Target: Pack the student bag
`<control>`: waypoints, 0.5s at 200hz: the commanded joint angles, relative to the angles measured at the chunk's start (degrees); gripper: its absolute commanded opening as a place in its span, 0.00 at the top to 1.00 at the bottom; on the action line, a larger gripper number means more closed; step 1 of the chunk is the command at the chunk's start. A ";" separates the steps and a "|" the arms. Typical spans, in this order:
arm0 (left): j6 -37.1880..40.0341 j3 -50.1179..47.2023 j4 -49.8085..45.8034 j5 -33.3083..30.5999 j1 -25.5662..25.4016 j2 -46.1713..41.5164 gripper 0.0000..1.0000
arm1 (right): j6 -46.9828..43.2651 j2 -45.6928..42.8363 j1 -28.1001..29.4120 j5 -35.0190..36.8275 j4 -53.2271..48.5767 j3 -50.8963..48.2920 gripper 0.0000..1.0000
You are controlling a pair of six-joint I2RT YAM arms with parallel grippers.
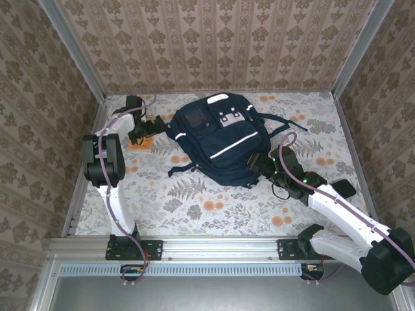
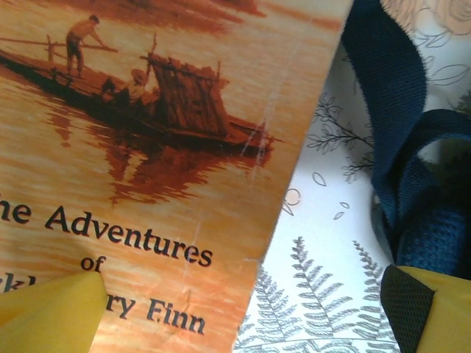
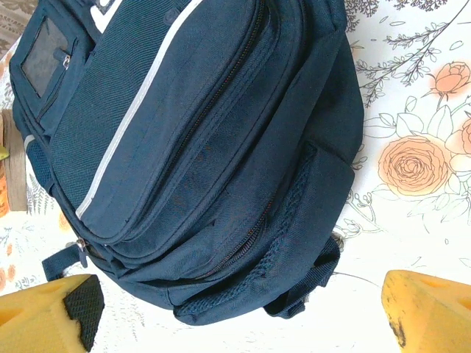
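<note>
Broadly, a floral-patterned table (image 1: 214, 207) fills the space between wallpapered walls (image 1: 214, 39), and the student bag (image 1: 217, 139) lies flat near its middle, a little toward the far side. The bag's front faces up, showing white stripes and pale patches, with dark straps trailing onto the cloth on both sides.

The right arm (image 1: 343, 207) reaches in from the near right corner, and the left arm (image 1: 104, 159) stands folded along the left edge.

An orange book (image 1: 139, 144) lies flat on the table just left of the bag. In the left wrist view its cover (image 2: 132, 147) shows a raft on water and the words "Adventures" and "Finn", with a navy strap (image 2: 390, 88) of the bag lying beside it.

The left gripper (image 1: 150, 126) sits over the book between it and the bag. Its yellow fingers (image 2: 44, 312) are spread wide with nothing clamped between them.

The right gripper (image 1: 264, 170) sits at the bag's near right corner. In the right wrist view the bag (image 3: 206, 147) lies ahead of the gripper (image 3: 239, 290), whose fingers (image 3: 427, 309) are spread wide and empty.
</note>
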 commanded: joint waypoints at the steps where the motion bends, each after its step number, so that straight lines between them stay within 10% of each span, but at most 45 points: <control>1: -1.36 -0.33 -3.18 3.03 0.53 0.66 0.02 | 0.48 -0.28 0.31 -1.01 -0.05 0.93 0.02; 100: -15.37 -32.52 8.54 13.46 -1.07 -19.09 0.06 | 2.89 -0.63 0.44 -1.11 -0.18 -1.31 0.04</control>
